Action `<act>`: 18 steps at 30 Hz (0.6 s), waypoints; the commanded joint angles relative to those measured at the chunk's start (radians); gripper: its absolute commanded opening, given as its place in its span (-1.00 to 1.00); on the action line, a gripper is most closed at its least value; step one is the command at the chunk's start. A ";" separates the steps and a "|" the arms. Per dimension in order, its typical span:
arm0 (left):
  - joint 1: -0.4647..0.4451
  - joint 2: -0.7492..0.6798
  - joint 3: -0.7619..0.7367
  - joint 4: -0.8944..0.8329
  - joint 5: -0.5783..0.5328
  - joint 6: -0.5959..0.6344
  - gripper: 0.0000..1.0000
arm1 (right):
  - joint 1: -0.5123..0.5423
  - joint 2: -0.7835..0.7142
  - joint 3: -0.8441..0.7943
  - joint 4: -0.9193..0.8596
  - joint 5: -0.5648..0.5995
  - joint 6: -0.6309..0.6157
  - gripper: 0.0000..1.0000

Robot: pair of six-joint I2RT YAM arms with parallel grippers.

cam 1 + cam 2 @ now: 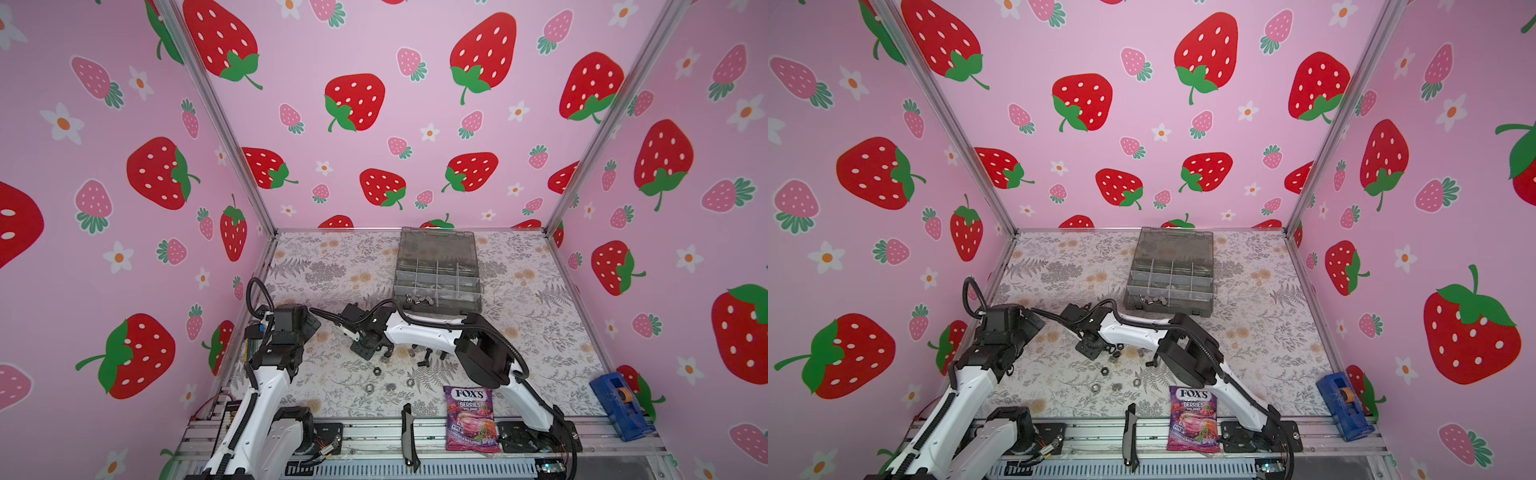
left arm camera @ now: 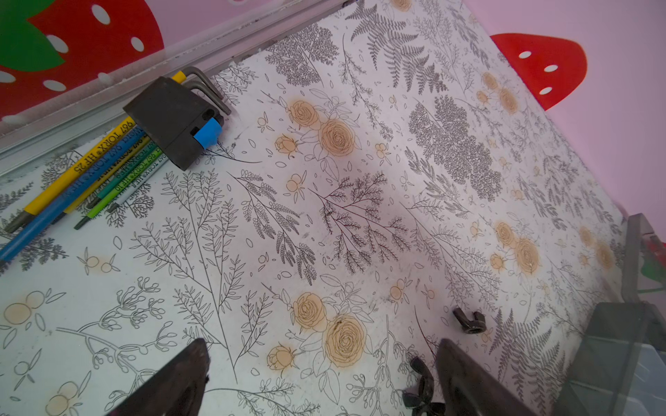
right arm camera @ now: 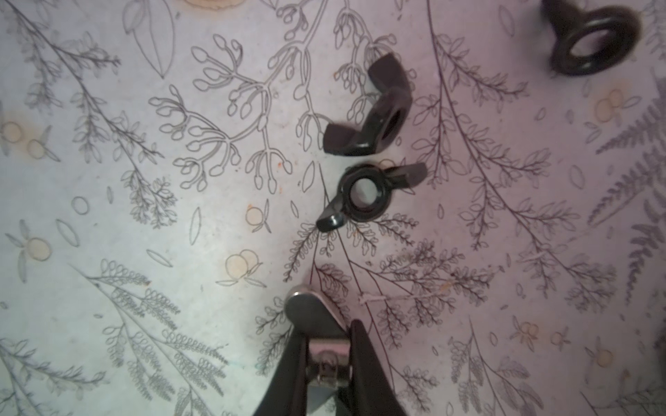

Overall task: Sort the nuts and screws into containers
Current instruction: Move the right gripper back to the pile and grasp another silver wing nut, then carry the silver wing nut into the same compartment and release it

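The right gripper (image 3: 327,336) is pinched nearly closed on a silver wing nut (image 3: 306,309), low over the table (image 1: 540,332) at about seven o'clock from its centre; the left gripper (image 2: 322,344) is spread wide with nothing between its fingers, though a black wing nut (image 2: 421,392) lies just beside one of them.

The silver piece is probably light, rigid and slick, so it could pivot or squirt out of a pinch; the flat faces of the wings look like the safest place to hold it, and the carry should be gentle. Two more black wing nuts (image 3: 365,194) lie close together just ahead of the fingertips. Hex nuts (image 1: 377,371) and black bolts (image 1: 424,358) are scattered at six o'clock, all apart from one another but for two bolts that touch.

The organiser box (image 1: 436,270) stands at twelve to one o'clock, its lid tipped back. The compartment at its seven o'clock corner (image 1: 417,300) holds a few small dark and silver pieces, too small to name; what the other cells hold I cannot tell.
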 commanded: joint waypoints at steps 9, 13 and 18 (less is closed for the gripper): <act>0.010 -0.008 0.008 -0.009 -0.008 -0.008 0.98 | -0.130 -0.266 -0.164 0.140 0.009 0.090 -1.00; 0.011 0.000 0.008 -0.003 -0.003 -0.010 0.98 | -0.208 -0.335 -0.233 0.165 -0.006 0.131 -1.00; 0.011 0.006 0.010 0.006 0.011 -0.007 0.99 | -0.312 -0.392 -0.302 0.177 -0.013 0.180 -1.00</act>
